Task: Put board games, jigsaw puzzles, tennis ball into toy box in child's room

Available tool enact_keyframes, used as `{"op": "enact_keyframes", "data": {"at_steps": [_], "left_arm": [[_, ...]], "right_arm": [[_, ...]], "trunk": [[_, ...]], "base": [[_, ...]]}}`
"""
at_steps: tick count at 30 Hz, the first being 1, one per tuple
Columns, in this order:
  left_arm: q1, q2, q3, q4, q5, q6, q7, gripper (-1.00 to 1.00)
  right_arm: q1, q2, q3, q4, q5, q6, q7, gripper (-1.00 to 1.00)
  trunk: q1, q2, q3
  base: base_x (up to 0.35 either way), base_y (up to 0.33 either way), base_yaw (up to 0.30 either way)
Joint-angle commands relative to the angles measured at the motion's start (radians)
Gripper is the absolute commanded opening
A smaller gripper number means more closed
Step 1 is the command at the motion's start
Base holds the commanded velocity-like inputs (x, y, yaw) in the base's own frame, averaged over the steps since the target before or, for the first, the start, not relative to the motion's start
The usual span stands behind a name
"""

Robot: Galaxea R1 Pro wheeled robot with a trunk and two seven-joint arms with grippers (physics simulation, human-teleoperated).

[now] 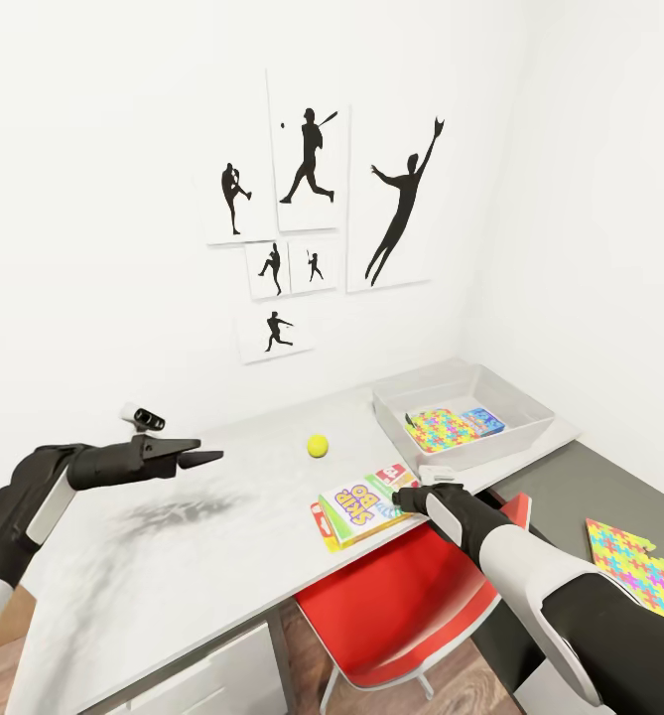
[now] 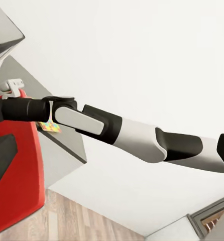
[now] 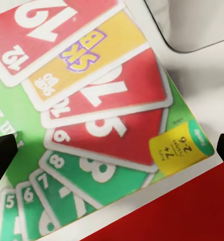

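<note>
The yellow-white-green SKIP BO board game (image 1: 359, 508) lies at the front edge of the pale table (image 1: 222, 536). My right gripper (image 1: 405, 499) hovers open at its right end. In the right wrist view the box cover (image 3: 97, 110) lies between the wide-apart fingertips (image 3: 1, 156). The tennis ball (image 1: 318, 446) rests behind the box. The toy box (image 1: 530, 405) at the table's right end holds a jigsaw puzzle (image 1: 439, 430) and a light blue board game (image 1: 483, 421). My left gripper (image 1: 204, 453) hangs open and empty over the table's left part.
A second jigsaw puzzle (image 1: 637, 568) lies on the lower dark grey desk (image 1: 560, 487) at the right. A red chair (image 1: 401, 606) is tucked under the table in front. White drawer fronts (image 1: 212, 680) are below. Sports-silhouette pictures (image 1: 312, 189) hang on the wall behind.
</note>
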Motion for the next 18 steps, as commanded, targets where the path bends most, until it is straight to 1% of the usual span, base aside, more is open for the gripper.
{"op": "enact_keyframes", "data": {"at_steps": [1,12,18], "left_arm": [[-0.001,0.002,-0.003,-0.003,0.000,0.011,-0.005,1.00],[0.000,0.004,-0.002,-0.011,-0.001,0.011,-0.005,1.00],[0.000,0.003,0.000,-0.011,-0.002,0.011,-0.005,1.00]], "right_arm": [[-0.001,0.000,0.008,-0.002,-0.011,0.004,-0.007,1.00],[-0.001,-0.004,0.008,-0.002,-0.011,0.004,-0.007,1.00],[-0.001,-0.021,0.008,-0.001,-0.011,0.004,-0.007,1.00]], "trunk": [[0.000,-0.001,-0.001],[0.000,-0.001,-0.001],[0.000,-0.001,-0.001]], "base": [[0.000,0.000,0.000],[0.000,0.000,0.000],[0.000,0.000,0.000]]}}
